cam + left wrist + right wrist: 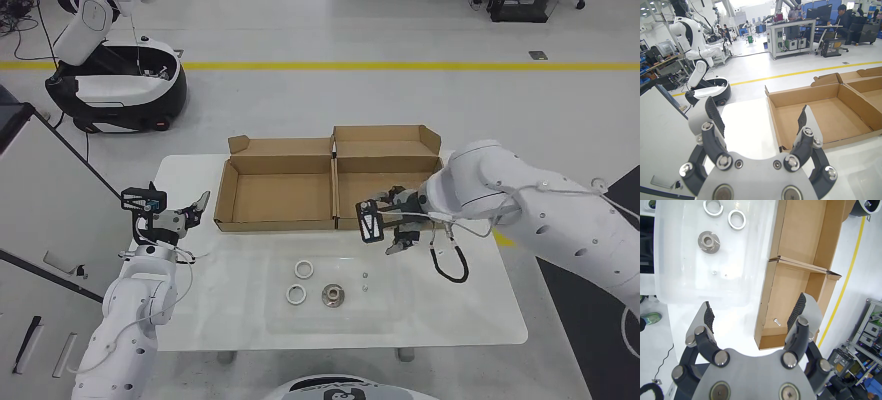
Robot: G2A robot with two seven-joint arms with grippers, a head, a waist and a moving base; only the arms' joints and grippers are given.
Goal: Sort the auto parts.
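Bench (470, 300): white, carries everything. Two open cardboard boxes butt side by side toward its 12 o'clock edge, long axes running 9–3: left box (275, 195) and right box (390, 175). The clear tray (687, 292) sits just at 6 o'clock of the boxes, mid-bench.

Right end effector (754, 311): spread wide, holding nothing. It hangs over the right box's front wall, one finger over the box and the other over the bench. Left end effector (759, 113): also wide, nothing in it, off the left box's 9 o'clock end and well apart from the tray.

Unsorted parts, all in the tray:
- flanged hub (333, 294)
- near ring (297, 294), at the hub's 9 o'clock
- far ring (303, 268), at the hub's 10 o'clock
- small nut (365, 287), at the hub's 3 o'clock

The bolt (776, 322) lies flat on the right box floor, close to the front wall.

My read for your next pick: the tray parts lie about 7 o'clock from the right end effector and 4 o'clock from the left. The right one is nearer, with the nut closest to it. The hub and rings are round, so there's no long axis to line up with; come straight down. The nut is tiny, so expect a fiddly pinch.
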